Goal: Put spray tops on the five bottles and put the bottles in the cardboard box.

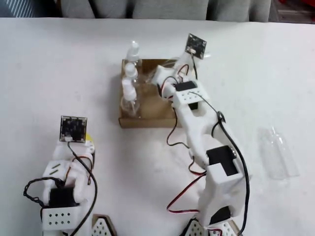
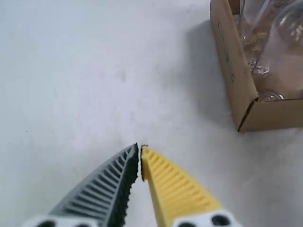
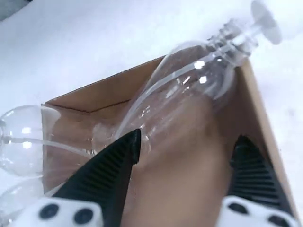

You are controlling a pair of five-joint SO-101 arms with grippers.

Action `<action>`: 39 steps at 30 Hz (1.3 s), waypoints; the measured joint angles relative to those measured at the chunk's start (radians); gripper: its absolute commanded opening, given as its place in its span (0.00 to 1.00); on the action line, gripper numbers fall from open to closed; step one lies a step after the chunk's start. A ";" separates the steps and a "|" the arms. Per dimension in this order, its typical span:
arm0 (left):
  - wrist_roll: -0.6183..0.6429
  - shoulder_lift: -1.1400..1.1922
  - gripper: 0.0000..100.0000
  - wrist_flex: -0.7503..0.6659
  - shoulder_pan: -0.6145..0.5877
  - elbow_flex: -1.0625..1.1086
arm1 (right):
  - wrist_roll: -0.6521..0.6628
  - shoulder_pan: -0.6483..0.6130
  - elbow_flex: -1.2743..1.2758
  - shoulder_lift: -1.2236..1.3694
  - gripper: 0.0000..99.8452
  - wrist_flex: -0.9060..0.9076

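Note:
The cardboard box (image 1: 147,118) sits at the table's middle. Three clear bottles with white spray tops (image 1: 131,72) stand along its left wall. My right gripper (image 3: 189,151) hangs open over the box (image 3: 94,94), its black fingers (image 3: 124,150) apart. Just past them a clear bottle (image 3: 189,80) lies tilted in the box, its white spray top (image 3: 265,19) sticking out over the box's corner. One more clear bottle (image 1: 278,152) lies on the table at the right; I see no top on it. My left gripper (image 2: 140,150) rests shut and empty low over bare table, near the box's corner (image 2: 246,113).
The right arm (image 1: 202,128) stretches from the front edge to the box. The left arm (image 1: 64,182) is folded at the front left. Grey chair backs line the table's far edge. Open tabletop lies left of the box and between the arms.

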 measured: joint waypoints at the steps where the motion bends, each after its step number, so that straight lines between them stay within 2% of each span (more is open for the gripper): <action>1: 0.000 0.000 0.02 0.000 0.000 0.000 | 0.005 0.000 -0.002 0.000 0.27 0.000; 9: 0.000 0.000 0.02 0.000 0.000 0.000 | 0.008 0.000 -0.003 0.054 0.27 -0.123; 24: 0.000 0.000 0.02 0.000 0.000 0.000 | -0.124 -0.002 -0.020 0.207 0.27 -0.384; 26: 0.000 0.000 0.02 0.000 0.000 0.000 | -0.133 -0.002 -0.020 0.215 0.22 -0.405; 31: 0.000 0.000 0.02 0.000 0.000 0.000 | -0.140 0.008 -0.020 0.218 0.01 -0.413; 34: 0.000 0.000 0.02 0.000 0.000 0.000 | -0.140 0.017 -0.018 0.218 0.04 -0.413; 39: 0.000 0.000 0.02 0.012 0.000 0.000 | -0.143 0.021 -0.018 0.219 0.02 -0.413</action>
